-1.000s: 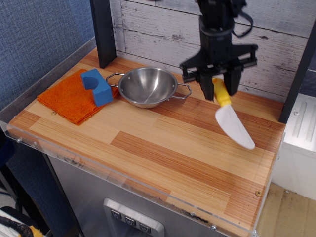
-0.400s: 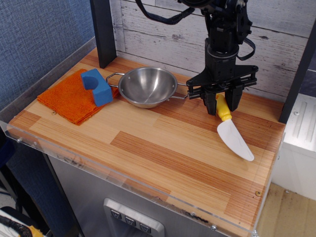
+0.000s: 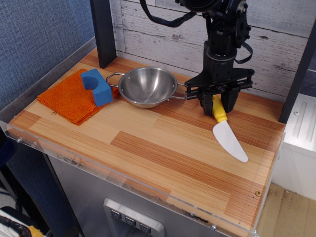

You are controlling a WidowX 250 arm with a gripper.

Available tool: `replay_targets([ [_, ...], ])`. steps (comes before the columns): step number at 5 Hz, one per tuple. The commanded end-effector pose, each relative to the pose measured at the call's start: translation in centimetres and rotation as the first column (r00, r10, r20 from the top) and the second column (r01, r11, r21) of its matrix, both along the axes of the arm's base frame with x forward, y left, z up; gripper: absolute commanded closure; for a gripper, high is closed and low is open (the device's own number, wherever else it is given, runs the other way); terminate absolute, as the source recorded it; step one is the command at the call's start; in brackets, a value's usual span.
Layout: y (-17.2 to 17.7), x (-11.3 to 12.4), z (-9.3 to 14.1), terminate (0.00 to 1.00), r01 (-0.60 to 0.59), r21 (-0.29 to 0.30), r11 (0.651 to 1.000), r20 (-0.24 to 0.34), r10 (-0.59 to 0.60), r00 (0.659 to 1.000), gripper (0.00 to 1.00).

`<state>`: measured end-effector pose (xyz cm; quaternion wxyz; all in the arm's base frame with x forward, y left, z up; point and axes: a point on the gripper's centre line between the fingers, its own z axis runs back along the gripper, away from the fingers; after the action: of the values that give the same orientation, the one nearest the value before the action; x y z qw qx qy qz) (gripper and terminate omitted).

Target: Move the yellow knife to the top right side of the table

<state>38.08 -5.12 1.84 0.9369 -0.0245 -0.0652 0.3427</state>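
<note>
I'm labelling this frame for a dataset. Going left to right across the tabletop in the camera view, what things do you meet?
Orange cloth → blue block → steel bowl → hand on the yellow knife.

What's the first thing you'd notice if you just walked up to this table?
The black gripper at the back right of the table, clamped on the yellow knife, whose white blade slants down onto the wood. Next, the shiny metal bowl at the back middle, and the blue block on the orange cloth at left.

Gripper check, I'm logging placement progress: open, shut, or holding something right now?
Gripper: shut on the yellow knife at its handle, white blade angled down toward the table.
</note>
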Motion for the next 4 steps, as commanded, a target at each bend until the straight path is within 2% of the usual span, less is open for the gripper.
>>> replay_targets([
  [1,1.7,-0.5,2.7,0.0,-0.097,0.033,0.995,0.082,0.094,0.992,0.0],
  [3,2.0,-0.6,3.7,0.0,-0.11,0.024,0.994,0.091,0.107,0.99,0.0],
  [4,2.6,-0.6,6.4,0.0,-0.15,-0.058,0.987,0.146,0.157,0.977,0.0],
])
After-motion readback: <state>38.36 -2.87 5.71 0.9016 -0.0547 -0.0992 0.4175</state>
